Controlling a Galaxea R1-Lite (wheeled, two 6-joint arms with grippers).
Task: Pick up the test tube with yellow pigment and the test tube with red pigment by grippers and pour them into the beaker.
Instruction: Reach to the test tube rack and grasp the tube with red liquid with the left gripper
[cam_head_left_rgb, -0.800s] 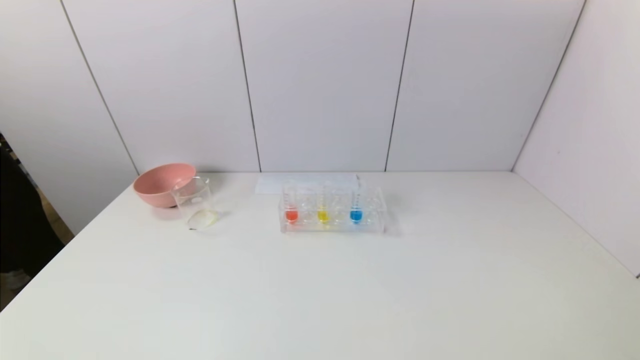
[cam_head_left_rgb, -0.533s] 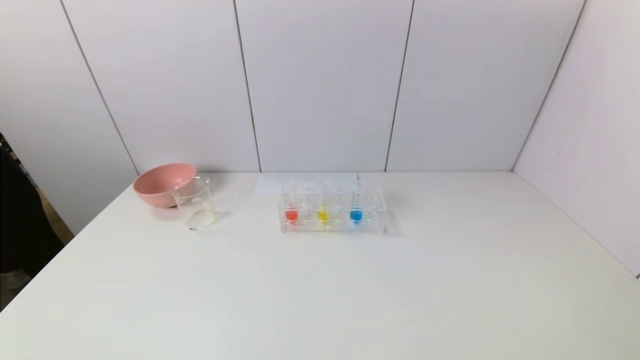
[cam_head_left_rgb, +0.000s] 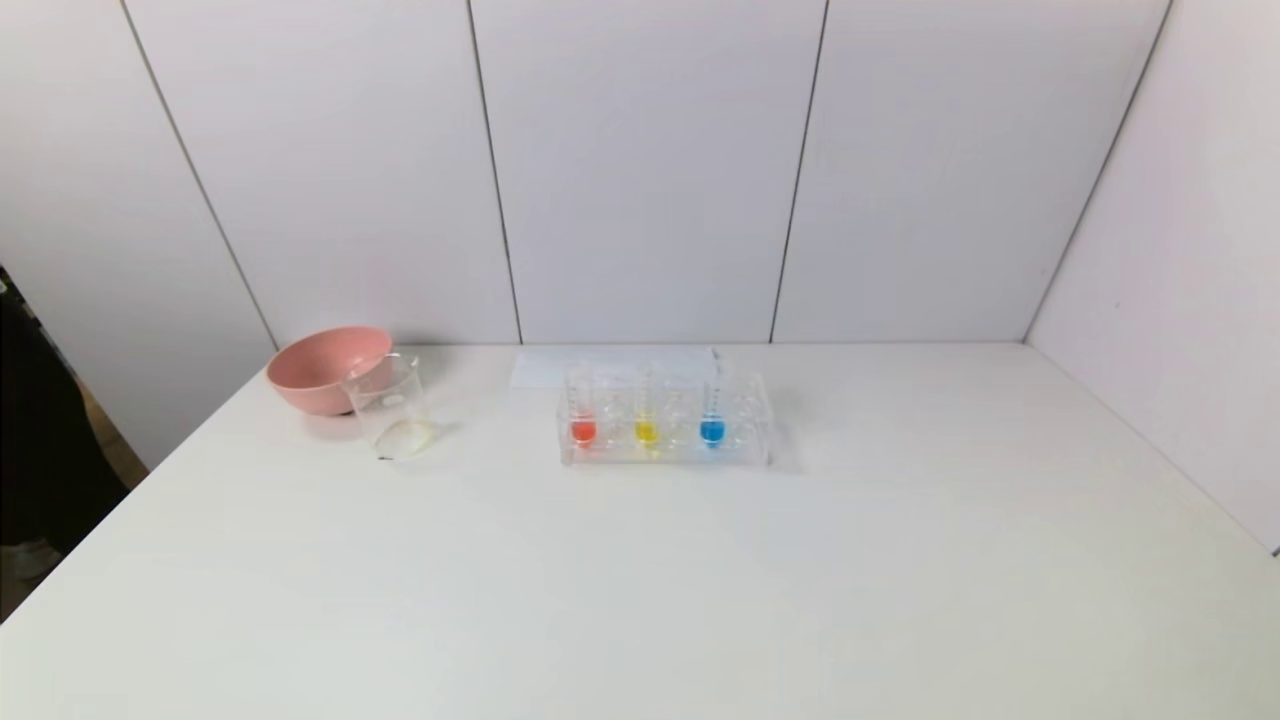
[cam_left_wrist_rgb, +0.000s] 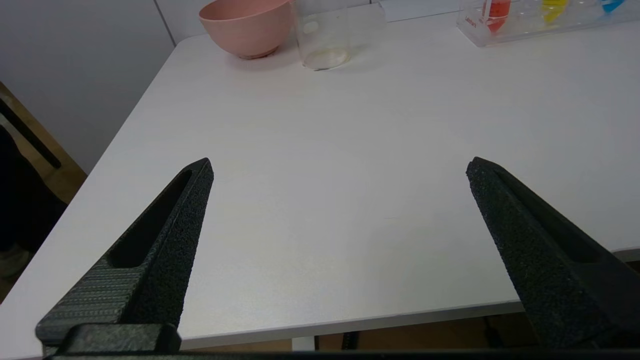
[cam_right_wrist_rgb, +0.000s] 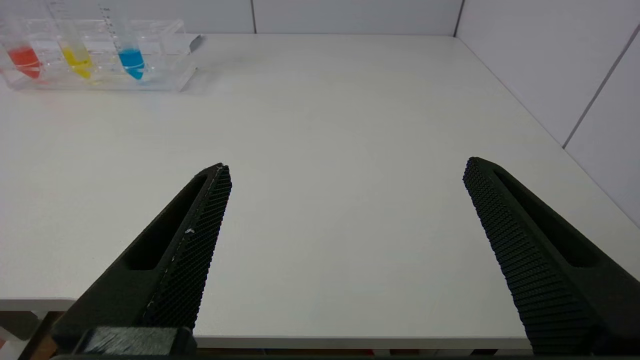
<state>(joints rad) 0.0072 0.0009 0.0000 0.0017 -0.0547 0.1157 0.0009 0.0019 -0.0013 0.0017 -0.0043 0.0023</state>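
Nothing is done yet: the red tube (cam_head_left_rgb: 582, 412) and yellow tube (cam_head_left_rgb: 646, 412) stand in the rack (cam_head_left_rgb: 740, 452), well right of the beaker (cam_head_left_rgb: 390, 405); left gripper (cam_left_wrist_rgb: 340, 167) and right gripper (cam_right_wrist_rgb: 345, 167) hang released, empty, well short of the rack

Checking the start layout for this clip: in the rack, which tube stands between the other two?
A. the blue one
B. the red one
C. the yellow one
C: in the head view the test tube with yellow pigment stands between the test tube with red pigment and the blue tube in the rack.

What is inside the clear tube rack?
The clear tube rack holds three upright tubes: red, yellow and blue. Its other slots look empty.
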